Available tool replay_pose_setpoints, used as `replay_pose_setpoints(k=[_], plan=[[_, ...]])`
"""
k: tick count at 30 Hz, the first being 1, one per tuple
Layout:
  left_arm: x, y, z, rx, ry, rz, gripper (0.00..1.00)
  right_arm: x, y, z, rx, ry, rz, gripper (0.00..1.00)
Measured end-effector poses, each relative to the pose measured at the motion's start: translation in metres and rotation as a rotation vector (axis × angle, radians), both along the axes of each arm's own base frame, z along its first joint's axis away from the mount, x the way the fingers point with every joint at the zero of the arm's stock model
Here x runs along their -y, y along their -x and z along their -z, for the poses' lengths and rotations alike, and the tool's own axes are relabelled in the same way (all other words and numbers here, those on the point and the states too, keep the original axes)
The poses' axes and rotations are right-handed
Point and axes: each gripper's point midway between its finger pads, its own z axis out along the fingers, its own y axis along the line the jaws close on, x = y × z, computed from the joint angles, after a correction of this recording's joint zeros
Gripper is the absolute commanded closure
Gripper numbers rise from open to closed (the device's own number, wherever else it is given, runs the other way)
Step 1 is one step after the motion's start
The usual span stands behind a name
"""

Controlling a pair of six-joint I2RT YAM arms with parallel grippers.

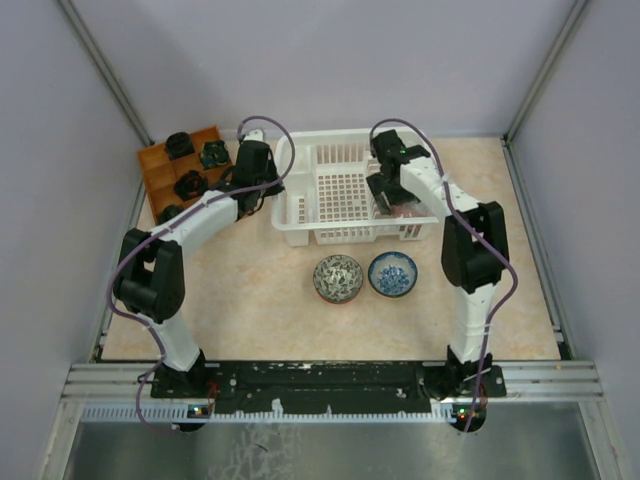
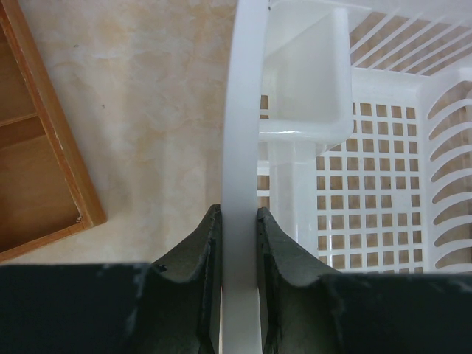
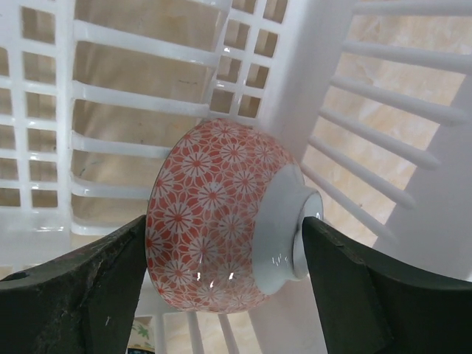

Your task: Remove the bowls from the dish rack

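**Left arm.** The left arm (image 1: pixel 190 225) rises from its base to a bent elbow near the left edge of the table (image 1: pixel 250 310). The forearm then runs forward and to the right, to the left end of the dish rack (image 1: pixel 340 190). The left gripper (image 2: pixel 240 240) straddles the rack's top rim. Its jaws are pressed onto the rim, with one finger (image 2: pixel 195 258) outside the rack and the other inside. The wooden tray (image 1: pixel 155 178) lies just left of this gripper, clear of the rack.

**Right arm.** The right arm (image 1: pixel 470 250) stands up from its base, bends at the elbow and reaches forward and to the left. Its wrist tips down into the right end of the rack. The right gripper (image 3: pixel 225 243) has its jaws spread wide around a red-patterned bowl (image 3: pixel 214 221). The bowl lies on its side in the rack, next to the slotted wall. One finger (image 3: pixel 96 287) meets the bowl's rim and the other meets its white foot. Whether the jaws clamp the bowl or only rest against it cannot be told.

**Unloaded items.** A grey-and-white bowl (image 1: pixel 338 278) and a blue bowl (image 1: pixel 393 273) sit upright on the table. They are side by side, just in front of the rack.
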Motion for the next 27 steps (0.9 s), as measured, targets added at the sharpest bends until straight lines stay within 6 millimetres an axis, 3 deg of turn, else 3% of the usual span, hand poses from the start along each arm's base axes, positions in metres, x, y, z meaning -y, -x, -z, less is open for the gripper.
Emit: replay_pose_setpoints(k=[4,10,16,19,27], plan=[[0.0,0.0,0.0,0.0,0.0,0.0,1.0,0.002,0.004,0.013,-0.028,0.083,-0.004,0.19],[0.0,0.0,0.0,0.0,0.0,0.001,1.0,0.005,0.002,0.015,-0.016,0.142,0.008,0.2],[0.002,0.001,0.0,-0.002,0.006,0.009,1.0,0.008,0.005,0.014,-0.021,0.181,0.011,0.44],[0.002,0.001,0.0,-0.003,0.006,0.01,1.0,0.009,0.006,0.011,-0.018,0.199,0.012,0.52],[0.002,0.001,0.0,-0.003,0.007,0.011,1.0,0.009,0.007,0.01,-0.01,0.194,0.038,0.54]])
